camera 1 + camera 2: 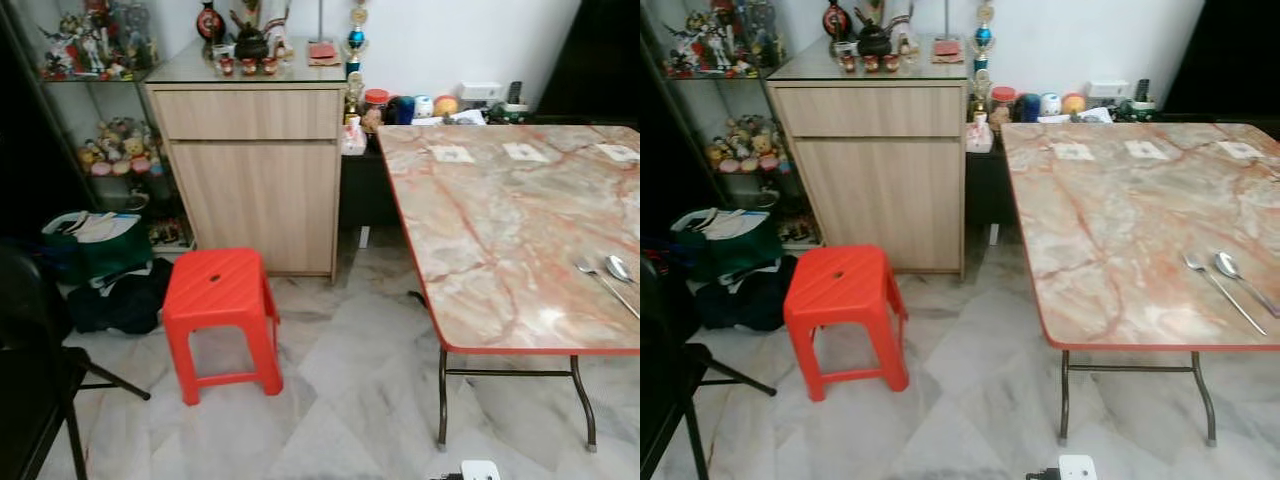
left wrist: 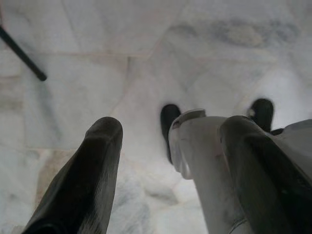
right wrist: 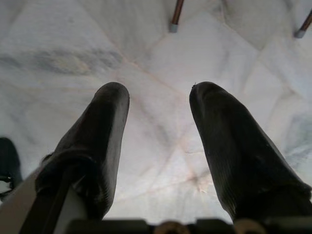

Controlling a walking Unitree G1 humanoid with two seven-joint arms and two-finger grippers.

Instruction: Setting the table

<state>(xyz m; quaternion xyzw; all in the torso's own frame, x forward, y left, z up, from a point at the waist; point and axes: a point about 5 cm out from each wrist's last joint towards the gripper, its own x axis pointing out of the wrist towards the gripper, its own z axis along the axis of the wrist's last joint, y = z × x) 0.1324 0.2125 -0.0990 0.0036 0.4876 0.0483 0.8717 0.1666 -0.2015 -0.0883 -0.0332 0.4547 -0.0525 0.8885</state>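
A fork (image 1: 1220, 290) and spoon (image 1: 1244, 280) lie side by side near the front right edge of the marble tabletop (image 1: 1110, 230), handles slanting toward the robot's right. Both pincers hang low over the floor, fingers apart and empty: left pincer (image 2: 170, 161), right pincer (image 3: 158, 146). The right arm looks nearer the cutlery, which lies up and ahead.
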